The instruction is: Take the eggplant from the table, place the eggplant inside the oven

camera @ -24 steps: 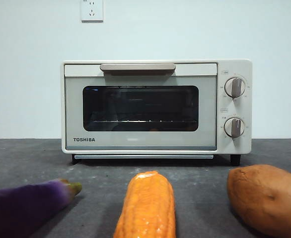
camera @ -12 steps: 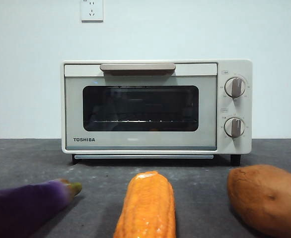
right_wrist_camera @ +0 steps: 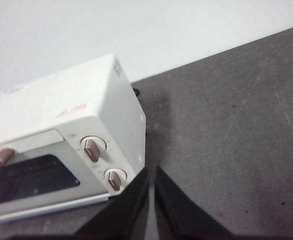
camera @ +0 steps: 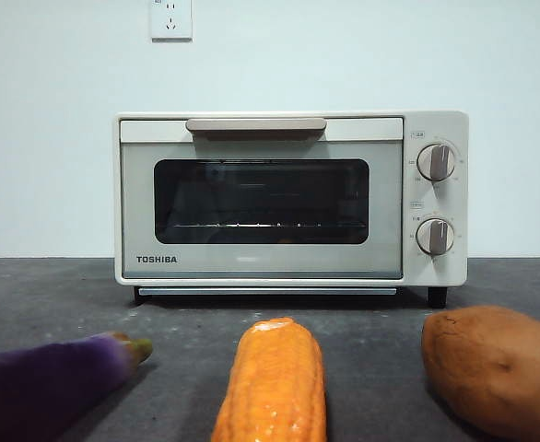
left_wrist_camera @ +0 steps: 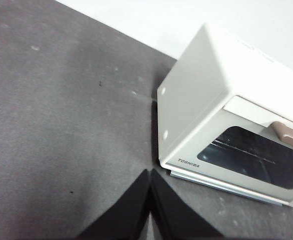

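The dark-purple eggplant [camera: 49, 382] lies on the grey table [camera: 187, 327] at the near left of the front view, stem cap pointing right; its left end is cut off by the frame. The cream oven [camera: 290, 198] stands behind it with its door closed. It also shows in the left wrist view as the oven [left_wrist_camera: 221, 115] and in the right wrist view as the oven [right_wrist_camera: 61, 145]. My left gripper [left_wrist_camera: 149, 200] hovers shut above bare table left of the oven. Raised over the table right of the oven, my right gripper [right_wrist_camera: 150, 187] is also shut. Neither holds anything.
An orange corn cob [camera: 272, 382] lies at the near middle and a brown sweet potato [camera: 493, 368] at the near right. A wall socket [camera: 170, 18] sits on the white wall behind the oven.
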Robot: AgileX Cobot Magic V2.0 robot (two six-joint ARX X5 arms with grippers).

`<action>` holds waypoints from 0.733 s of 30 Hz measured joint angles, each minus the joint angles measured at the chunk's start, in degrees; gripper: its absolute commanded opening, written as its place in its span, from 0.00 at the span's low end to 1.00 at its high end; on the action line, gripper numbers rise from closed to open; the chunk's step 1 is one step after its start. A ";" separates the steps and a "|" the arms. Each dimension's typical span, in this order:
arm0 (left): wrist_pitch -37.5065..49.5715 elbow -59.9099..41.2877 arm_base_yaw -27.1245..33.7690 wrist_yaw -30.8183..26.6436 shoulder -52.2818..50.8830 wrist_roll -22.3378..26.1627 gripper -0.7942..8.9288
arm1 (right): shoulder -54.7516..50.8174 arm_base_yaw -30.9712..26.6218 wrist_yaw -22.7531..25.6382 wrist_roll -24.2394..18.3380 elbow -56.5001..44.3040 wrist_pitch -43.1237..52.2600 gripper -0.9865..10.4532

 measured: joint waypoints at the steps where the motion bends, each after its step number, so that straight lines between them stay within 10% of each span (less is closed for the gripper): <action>1: -1.33 1.86 -0.17 0.13 1.64 0.70 0.09 | 1.53 0.00 -0.83 -0.81 1.73 -1.36 0.09; 16: -12.00 14.43 -4.94 7.34 16.41 7.26 0.09 | 19.96 0.00 -14.91 -9.53 19.52 -24.46 0.10; 22: -12.28 14.49 -7.96 7.54 17.84 7.52 0.09 | 25.31 0.02 -22.49 -9.97 20.13 -29.09 0.27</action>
